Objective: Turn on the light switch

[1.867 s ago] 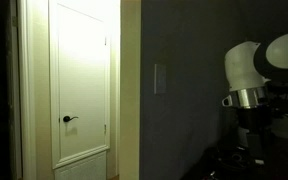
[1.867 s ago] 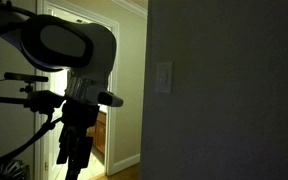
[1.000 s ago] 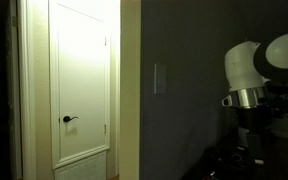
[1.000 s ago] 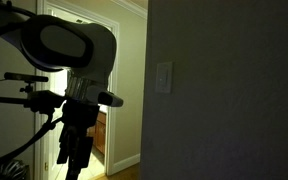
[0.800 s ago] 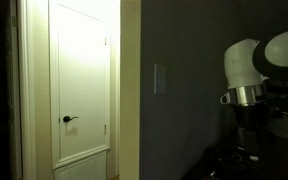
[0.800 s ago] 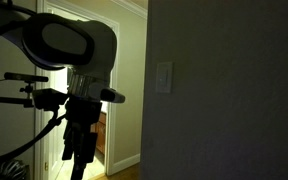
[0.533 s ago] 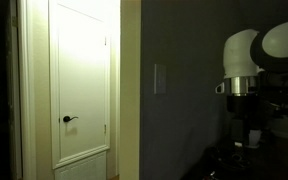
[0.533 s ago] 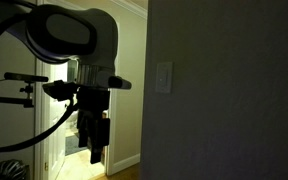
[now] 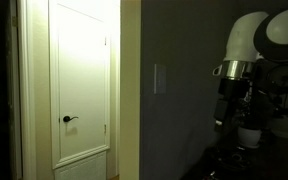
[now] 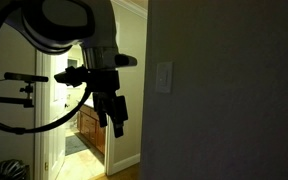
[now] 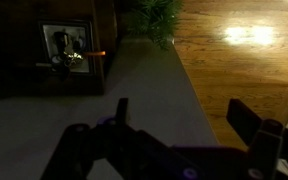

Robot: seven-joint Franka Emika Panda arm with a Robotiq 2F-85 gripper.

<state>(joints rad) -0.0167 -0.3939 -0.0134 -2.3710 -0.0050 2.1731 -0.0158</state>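
Note:
The light switch (image 9: 160, 78) is a small pale upright plate on the dark grey wall; it shows in both exterior views (image 10: 164, 76). My gripper (image 9: 227, 108) hangs from the raised arm, to the right of the switch and apart from it. In an exterior view the gripper (image 10: 115, 112) is a dark shape left of the switch, in front of the lit doorway. In the wrist view the gripper (image 11: 184, 115) is open and empty, its two dark fingers spread over the grey wall edge and a wooden floor. The switch does not show in the wrist view.
A white door (image 9: 82, 85) with a black lever handle (image 9: 69, 119) stands left of the wall corner. A lit doorway (image 10: 89, 130) opens beyond the arm. A tripod (image 10: 14, 98) stands at the left. A green plant (image 11: 152, 18) shows near the floor.
The arm has risen and swung its gripper up and toward the wall. The switch plate looks unchanged and the room stays dark.

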